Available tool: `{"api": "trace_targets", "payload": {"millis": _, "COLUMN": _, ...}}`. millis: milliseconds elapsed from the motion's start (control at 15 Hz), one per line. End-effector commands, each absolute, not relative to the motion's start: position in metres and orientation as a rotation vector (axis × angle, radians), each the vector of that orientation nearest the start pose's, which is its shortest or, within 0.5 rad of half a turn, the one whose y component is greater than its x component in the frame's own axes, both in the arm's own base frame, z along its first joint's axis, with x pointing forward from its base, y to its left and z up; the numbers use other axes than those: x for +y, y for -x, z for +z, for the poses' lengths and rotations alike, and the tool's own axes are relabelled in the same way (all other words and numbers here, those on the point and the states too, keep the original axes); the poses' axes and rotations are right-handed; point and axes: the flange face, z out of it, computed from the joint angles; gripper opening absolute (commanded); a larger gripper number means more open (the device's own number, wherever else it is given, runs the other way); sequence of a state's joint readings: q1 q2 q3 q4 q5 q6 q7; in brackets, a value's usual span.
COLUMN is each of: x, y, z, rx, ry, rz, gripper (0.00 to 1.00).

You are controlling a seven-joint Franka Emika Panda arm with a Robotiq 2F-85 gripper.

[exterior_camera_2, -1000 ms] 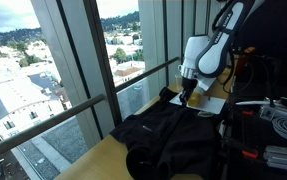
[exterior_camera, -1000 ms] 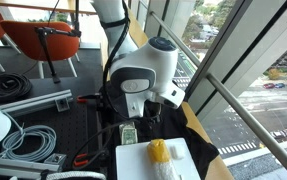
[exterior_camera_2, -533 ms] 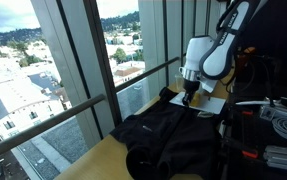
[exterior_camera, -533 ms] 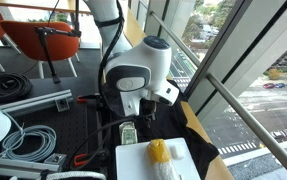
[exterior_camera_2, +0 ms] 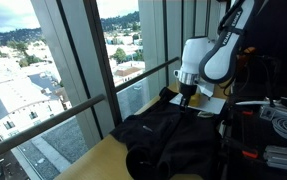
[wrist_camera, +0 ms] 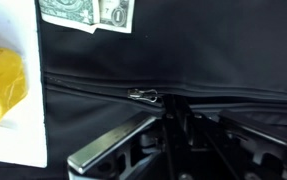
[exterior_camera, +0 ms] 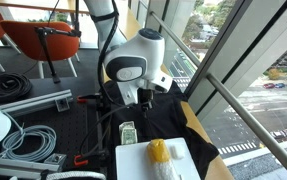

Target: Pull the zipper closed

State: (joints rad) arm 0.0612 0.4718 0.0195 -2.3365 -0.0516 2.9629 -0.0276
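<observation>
Wrist view gives us the pincer (wrist_camera: 169, 118) entering from 6 o'clock, low over the black jacket (wrist_camera: 193, 50). One bright metal finger (wrist_camera: 113, 143) slants up from 8 o'clock, and the dark mechanism fills the 4 o'clock side. The tips run together just beside the zipper pull (wrist_camera: 145, 96), which lies at 9 o'clock of them. We cannot tell whether they are pinching it; they stand only slightly apart. The zipper (wrist_camera: 233, 99) crosses the cloth from 9 to 3 o'clock. A banknote (wrist_camera: 88, 12) lies at 12 o'clock. A yellow lump (wrist_camera: 1, 85) on a white sheet (wrist_camera: 13, 140) is at 9 o'clock. In an exterior view the pincer (exterior_camera_2: 186, 97) points down onto the jacket (exterior_camera_2: 158, 130) beside the window.
</observation>
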Motion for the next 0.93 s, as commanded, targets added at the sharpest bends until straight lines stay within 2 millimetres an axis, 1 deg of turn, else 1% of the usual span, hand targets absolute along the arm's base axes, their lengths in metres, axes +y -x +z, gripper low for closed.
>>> {"api": "trace_targets", "payload": {"millis": 0, "x": 0.086, "y": -0.523, "z": 0.170, "rx": -0.301, "ry": 3.107, "rz": -0.196, "gripper": 0.02}}
{"api": "trace_targets", "payload": {"millis": 333, "x": 0.133, "y": -0.535, "z": 0.190, "rx": -0.383, "ry": 3.083, "rz": -0.107, "gripper": 0.02}}
{"api": "trace_targets", "payload": {"millis": 533, "x": 0.156, "y": -0.540, "z": 0.190, "rx": -0.432, "ry": 3.066, "rz": -0.047, "gripper": 0.02}}
{"api": "trace_targets", "payload": {"millis": 867, "x": 0.194, "y": -0.539, "z": 0.195, "rx": -0.510, "ry": 3.032, "rz": 0.015, "gripper": 0.02}}
